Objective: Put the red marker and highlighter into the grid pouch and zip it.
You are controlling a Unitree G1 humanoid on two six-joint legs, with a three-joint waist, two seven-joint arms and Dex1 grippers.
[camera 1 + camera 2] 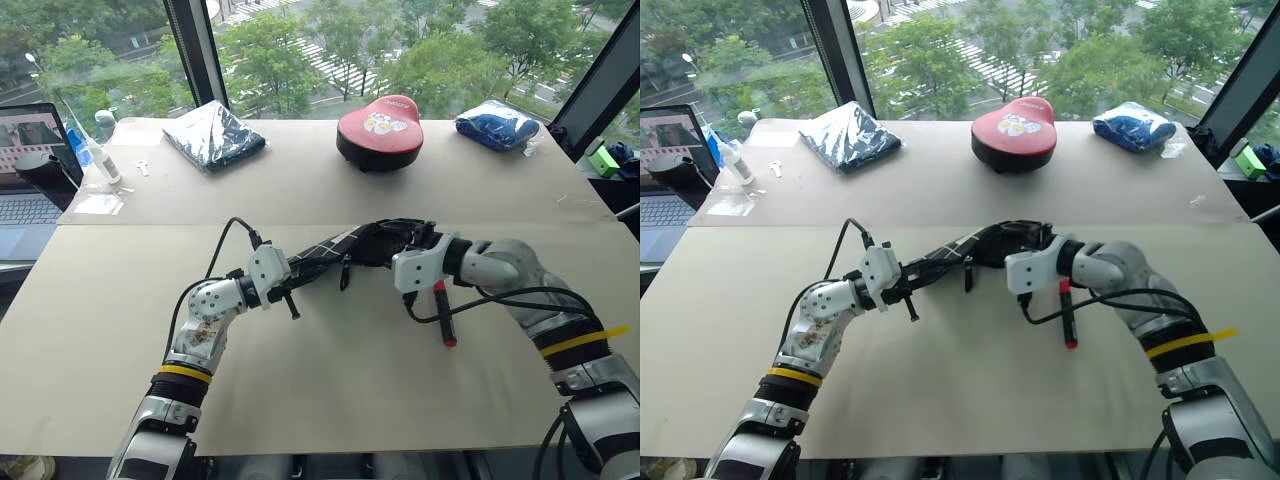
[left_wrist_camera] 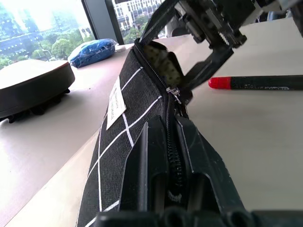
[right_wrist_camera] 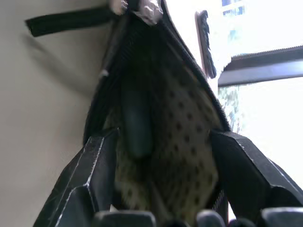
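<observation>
- Red rounded case [image 1: 380, 131] with a white flower print, near the table's [image 1: 330, 380] far edge, about midway.
- Dark plastic-wrapped bundle [image 1: 213, 135], far left part.
- Blue wrapped bundle [image 1: 497, 125], far right corner.
- Open laptop [image 1: 30, 165], beyond the left edge.

grid pouch [image 2: 132, 109]: I see woven matt black cloth, dotted fabric lining
red marker [image 2: 255, 82]: smooth glossy plastic
counter [image 1: 330, 370]: matt, paper-like beige sheet
</observation>
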